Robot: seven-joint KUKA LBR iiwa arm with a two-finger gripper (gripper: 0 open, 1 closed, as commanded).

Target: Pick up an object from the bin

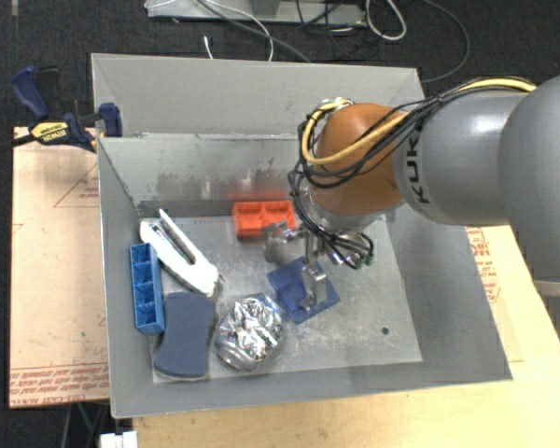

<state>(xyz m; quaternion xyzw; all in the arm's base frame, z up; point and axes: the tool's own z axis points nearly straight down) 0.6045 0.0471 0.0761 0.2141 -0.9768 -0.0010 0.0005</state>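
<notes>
Hovering low over a blue flat block [289,299] at mid-bin, the gripper [310,282] seems at the grasp step. Whether it is wide or narrow cannot be told. The next move likely calls for closing squarely, then lifting.

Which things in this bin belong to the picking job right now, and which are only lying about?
In the job:
- gripper
- blue flat piece right under it, mid-bin
- grey bin

Lying about:
- orange block, at the back
- white tool, left
- blue tray, far left
- dark blue pad, front left
- foil ball, front
</notes>
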